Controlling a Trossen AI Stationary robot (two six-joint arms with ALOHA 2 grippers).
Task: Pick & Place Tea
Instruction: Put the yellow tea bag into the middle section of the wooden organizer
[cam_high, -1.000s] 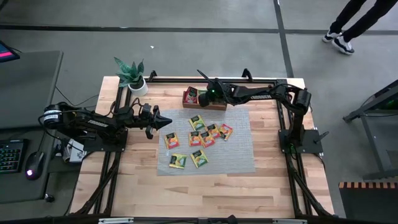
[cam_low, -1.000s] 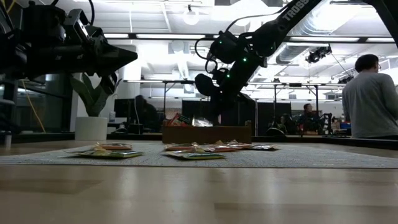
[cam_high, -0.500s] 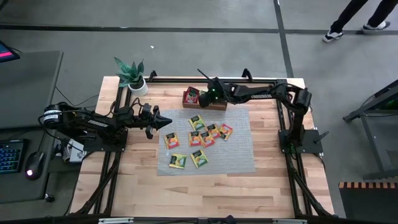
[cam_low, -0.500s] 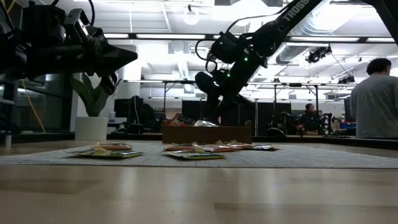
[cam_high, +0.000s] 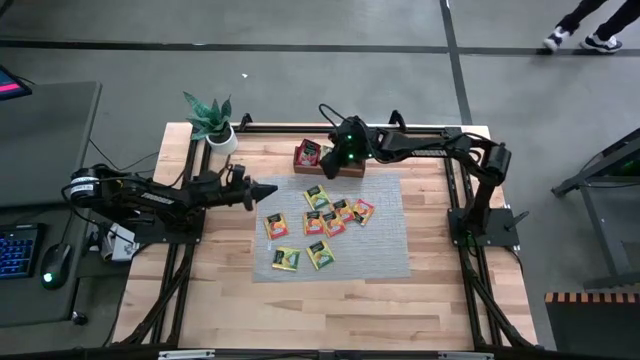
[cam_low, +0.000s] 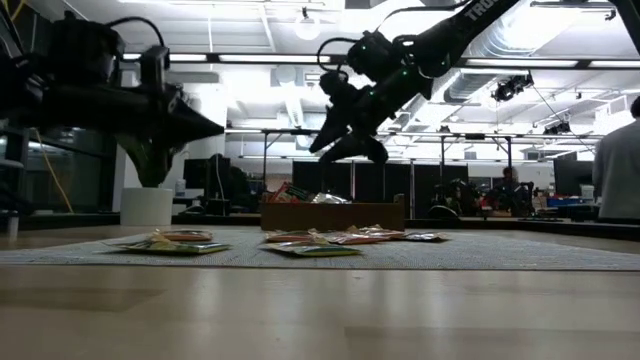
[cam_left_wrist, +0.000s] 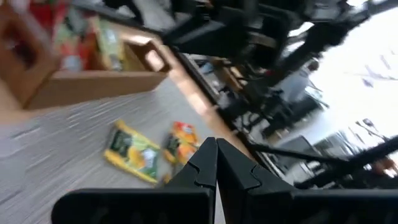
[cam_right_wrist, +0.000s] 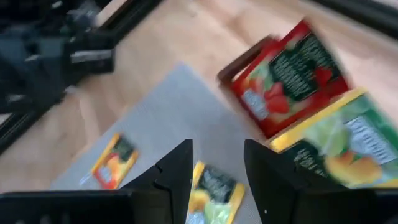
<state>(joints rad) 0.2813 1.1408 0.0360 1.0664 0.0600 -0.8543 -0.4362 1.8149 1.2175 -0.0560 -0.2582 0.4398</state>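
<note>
Right claw (cam_high: 331, 168): my working arm – it hangs above the wooden tray (cam_high: 353, 170) at the far edge of the mat (cam_high: 385, 235), fingers parted with nothing between them. I read that as a drop just finished.
Tray contents: a red sachet (cam_right_wrist: 283, 78) and a yellow-green one (cam_right_wrist: 339, 152) lie in the tray, which is why the claw is over that spot.
Tea left to move: eight sachets (cam_high: 327, 224) lie loose on the mat, near its middle, well apart from the tray.
Left claw (cam_high: 270, 189): clenched on nothing, parked over the surface at the mat's left edge – waiting out of the way, I think.
Change since a second ago: the right claw has lifted clear of the tray and its fingers have spread; the left claw has rolled at the wrist and dipped and shifted a little.
</note>
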